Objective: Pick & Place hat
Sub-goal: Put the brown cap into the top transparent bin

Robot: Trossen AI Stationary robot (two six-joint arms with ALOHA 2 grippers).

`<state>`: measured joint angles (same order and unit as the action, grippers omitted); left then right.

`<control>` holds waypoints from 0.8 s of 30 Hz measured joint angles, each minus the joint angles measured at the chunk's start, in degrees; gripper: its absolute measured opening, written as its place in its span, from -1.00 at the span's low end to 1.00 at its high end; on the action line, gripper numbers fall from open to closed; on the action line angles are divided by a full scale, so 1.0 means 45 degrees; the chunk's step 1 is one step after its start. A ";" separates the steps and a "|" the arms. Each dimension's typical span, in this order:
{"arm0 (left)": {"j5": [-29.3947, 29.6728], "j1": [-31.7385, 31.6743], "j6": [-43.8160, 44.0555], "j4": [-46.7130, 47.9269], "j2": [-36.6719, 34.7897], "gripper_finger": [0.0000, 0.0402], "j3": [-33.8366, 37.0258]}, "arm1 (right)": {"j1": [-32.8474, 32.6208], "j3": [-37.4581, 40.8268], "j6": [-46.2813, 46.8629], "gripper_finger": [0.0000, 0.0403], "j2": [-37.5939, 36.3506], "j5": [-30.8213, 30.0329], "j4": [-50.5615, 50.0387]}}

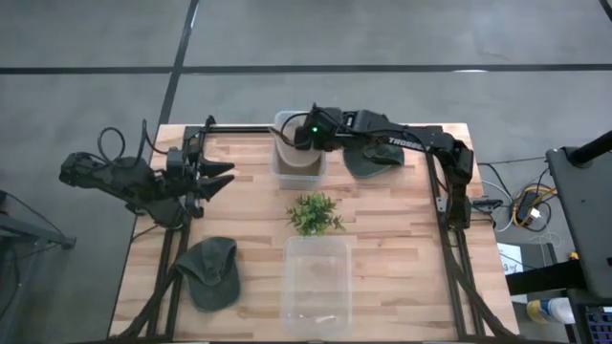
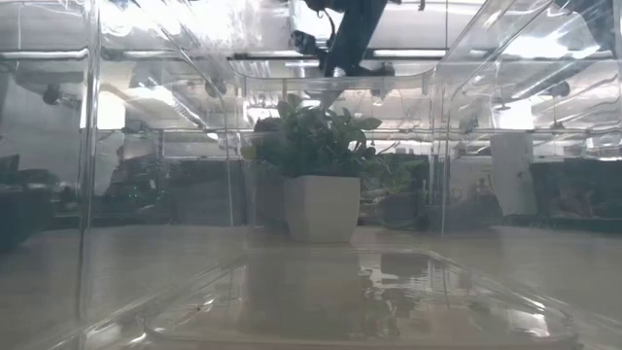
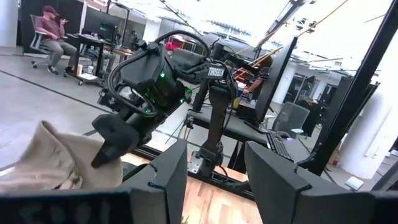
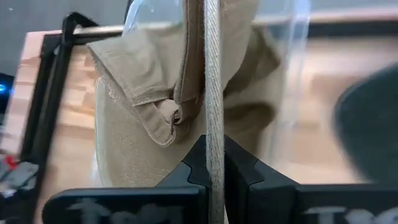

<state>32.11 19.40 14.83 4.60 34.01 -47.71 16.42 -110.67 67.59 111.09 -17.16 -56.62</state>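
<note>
A beige hat hangs over a clear bin at the table's far edge. My right gripper is above that bin, shut on the hat. My left gripper waits open near the table's left edge, holding nothing. A green cap lies flat on the near left of the table. A darker green hat lies under the right arm. My right gripper pinches a thin strip of the beige hat between its two fingers, and the strip runs straight up out of the shut jaws. The fingers come from above, slanting down. The hat hangs below them over the bin, partly past its left wall; whether its underside rests on anything stays hidden.
A small plant in a white pot stands mid-table. A second clear bin sits at the near edge, in front of the low camera. Bare wood lies on the table's right side. A seated person is in the room beyond.
</note>
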 joint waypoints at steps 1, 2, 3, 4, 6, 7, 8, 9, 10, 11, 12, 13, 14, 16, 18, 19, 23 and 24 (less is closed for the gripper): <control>0.0003 0.0000 -0.0006 0.0000 -0.0008 -0.23 0.0019 | 0.0047 0.0192 0.0449 -0.94 -0.0005 0.0384 0.0152; 0.0007 0.0000 -0.0006 0.0006 -0.0013 -0.23 0.0039 | 0.0101 0.0367 0.0872 -0.94 -0.0005 0.0745 0.0179; 0.0007 0.0000 -0.0006 0.0041 -0.0016 -0.23 0.0046 | 0.0129 0.0537 0.1051 -0.93 -0.0005 0.1005 0.0153; 0.0007 0.0000 -0.0006 0.0063 -0.0016 -0.23 0.0046 | 0.0155 0.0680 0.1039 -0.92 -0.0005 0.1156 0.0151; 0.0007 0.0000 -0.0014 0.0063 -0.0016 -0.23 0.0046 | 0.0157 0.0913 0.0755 -0.87 -0.0005 0.1421 0.0184; 0.0016 0.0000 -0.0039 0.0058 -0.0016 -0.23 0.0046 | 0.0148 0.0981 0.0627 -0.83 -0.0005 0.1457 0.0175; 0.0020 0.0000 -0.0082 0.0049 -0.0016 -0.23 0.0046 | 0.0133 0.1033 0.0561 -0.79 -0.0005 0.1459 0.0204; 0.0052 0.0000 -0.0161 0.0049 -0.0016 -0.23 0.0046 | 0.0123 0.1066 0.0477 -0.74 -0.0001 0.1494 0.0271; 0.0094 0.0000 -0.0218 0.0049 -0.0016 -0.23 0.0046 | 0.0123 0.1074 0.0368 -0.70 0.0000 0.1502 0.0433; 0.0113 0.0000 -0.0253 0.0049 -0.0016 -0.23 0.0046 | 0.0100 0.1012 0.0292 -0.67 0.0000 0.1501 0.0541; 0.0124 0.0000 -0.0266 0.0046 -0.0016 -0.23 0.0046 | 0.0099 0.0883 0.0066 -0.63 0.0000 0.1478 0.0543; 0.0128 0.0000 -0.0268 0.0049 -0.0016 -0.23 0.0046 | 0.0102 0.0740 -0.0251 -0.60 0.0000 0.1415 0.0544; 0.0133 0.0000 -0.0268 0.0044 -0.0016 -0.23 0.0046 | 0.0103 0.0591 -0.0558 -0.58 0.0000 0.1273 0.0558; 0.0133 0.0000 -0.0268 0.0024 -0.0016 -0.23 0.0046 | 0.0101 0.0283 -0.1215 -0.54 0.0000 0.0948 0.0538; 0.0133 0.0000 -0.0267 0.0024 -0.0016 -0.23 0.0046 | 0.0110 -0.0066 -0.2218 -0.52 0.0000 0.0870 0.0517; 0.0133 0.0000 -0.0268 0.0024 -0.0016 -0.23 0.0046 | 0.0123 -0.0199 -0.2850 -0.52 -0.0001 0.0932 0.0507; 0.0133 0.0005 -0.0271 0.0024 -0.0016 -0.23 0.0046 | 0.0123 -0.0236 -0.3386 -0.52 -0.0021 0.2113 0.0460; 0.0133 0.0005 -0.0285 0.0029 -0.0016 -0.23 0.0046 | 0.0130 -0.0158 -0.3161 -0.51 -0.0012 0.2460 0.0435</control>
<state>32.71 19.42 13.55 4.73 33.93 -47.51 17.00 -111.39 53.37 111.04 -6.09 -54.66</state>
